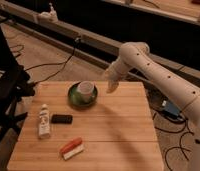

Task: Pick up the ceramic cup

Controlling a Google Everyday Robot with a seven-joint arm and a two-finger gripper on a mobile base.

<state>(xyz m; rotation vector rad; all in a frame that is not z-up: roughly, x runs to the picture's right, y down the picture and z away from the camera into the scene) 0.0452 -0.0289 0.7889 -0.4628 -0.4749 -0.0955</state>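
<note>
The ceramic cup [86, 89] is small, round and cream-white with a wide mouth. It sits upright on a dark green saucer [75, 97] near the back edge of the wooden table [118, 130]. My gripper [111, 84] hangs at the end of the white arm, just right of the cup and saucer, above the table's back edge. It holds nothing that I can see.
A white bottle [44, 121] lies at the table's left, with a small black block [61, 119] beside it. A red and white object [72, 148] lies near the front. Cables run over the floor behind and to the right. A dark chair [5, 90] stands at left.
</note>
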